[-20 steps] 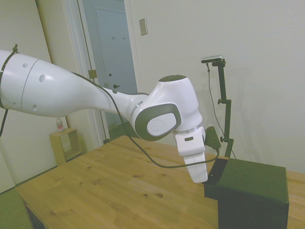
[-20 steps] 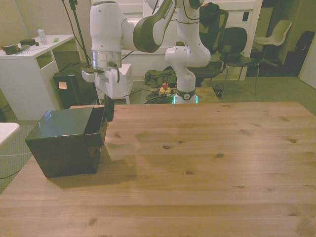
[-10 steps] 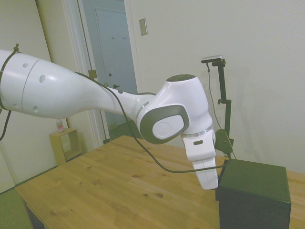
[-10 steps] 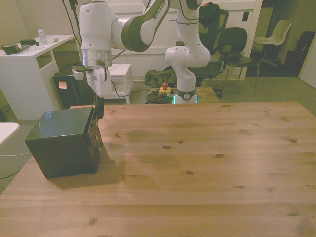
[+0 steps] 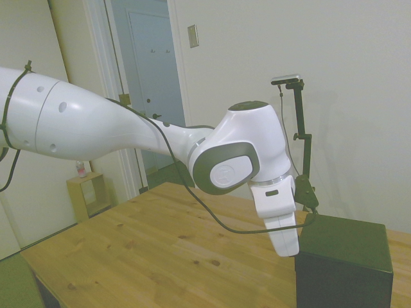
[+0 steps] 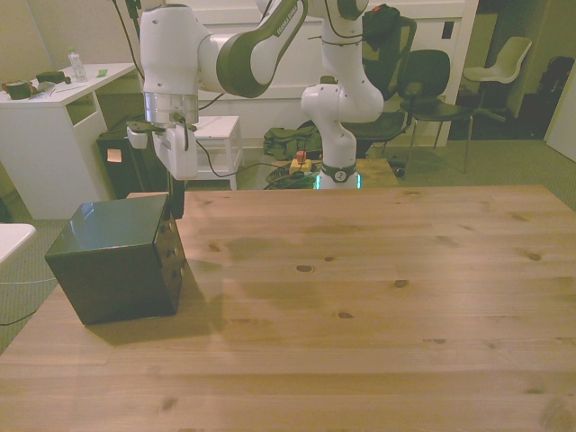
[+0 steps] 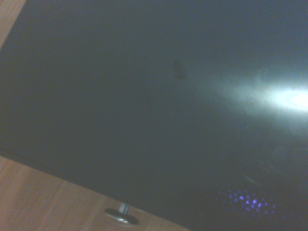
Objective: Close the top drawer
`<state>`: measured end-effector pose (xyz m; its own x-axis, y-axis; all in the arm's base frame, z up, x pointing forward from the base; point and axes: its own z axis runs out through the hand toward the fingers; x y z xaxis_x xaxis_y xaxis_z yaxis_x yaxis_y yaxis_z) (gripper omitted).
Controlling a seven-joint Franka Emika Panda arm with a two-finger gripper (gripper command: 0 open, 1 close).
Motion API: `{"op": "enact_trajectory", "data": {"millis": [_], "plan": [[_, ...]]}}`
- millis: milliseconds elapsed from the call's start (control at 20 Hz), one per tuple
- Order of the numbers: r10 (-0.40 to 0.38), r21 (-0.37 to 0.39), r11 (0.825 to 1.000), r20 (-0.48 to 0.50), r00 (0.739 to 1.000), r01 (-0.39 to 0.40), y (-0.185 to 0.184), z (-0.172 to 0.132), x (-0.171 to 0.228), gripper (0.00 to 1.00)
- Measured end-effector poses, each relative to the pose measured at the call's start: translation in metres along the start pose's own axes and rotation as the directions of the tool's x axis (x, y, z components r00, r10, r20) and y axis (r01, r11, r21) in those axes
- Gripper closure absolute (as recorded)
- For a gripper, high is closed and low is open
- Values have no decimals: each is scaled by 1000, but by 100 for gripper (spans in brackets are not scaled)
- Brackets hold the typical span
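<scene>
The small dark cabinet (image 6: 112, 261) stands near the table's edge on the front view's left. Its top drawer (image 6: 169, 236) sits flush with the cabinet's front face, with no part sticking out. My gripper (image 6: 176, 198) hangs straight down against the upper front edge of the cabinet, level with the top drawer. In the side view the gripper (image 5: 291, 249) touches the near upper corner of the cabinet (image 5: 347, 256). The wrist view is filled by the cabinet's glossy dark top (image 7: 159, 106), with a small metal knob (image 7: 120, 214) below its edge over the wood.
The wooden table (image 6: 378, 297) stretches toward the front view's right of the cabinet. Behind it are a white desk (image 6: 54, 108), a low white side table (image 6: 219, 135) and dark chairs (image 6: 427, 81). The side view shows a door and a small wooden shelf (image 5: 90, 192).
The top drawer stuck out of the cabinet a second ago. My gripper moved toward the cabinet with the drawer's front, and the drawer now sits flush.
</scene>
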<state>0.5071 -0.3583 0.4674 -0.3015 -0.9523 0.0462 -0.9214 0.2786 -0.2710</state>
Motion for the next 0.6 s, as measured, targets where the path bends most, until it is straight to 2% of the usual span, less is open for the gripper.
{"op": "enact_trajectory", "data": {"millis": [350,600], "plan": [[-5,-1,1000,2,1000,5,-1,0,-3,100],[-64,-5,998,25,998,64,-9,5,-41,100]]}}
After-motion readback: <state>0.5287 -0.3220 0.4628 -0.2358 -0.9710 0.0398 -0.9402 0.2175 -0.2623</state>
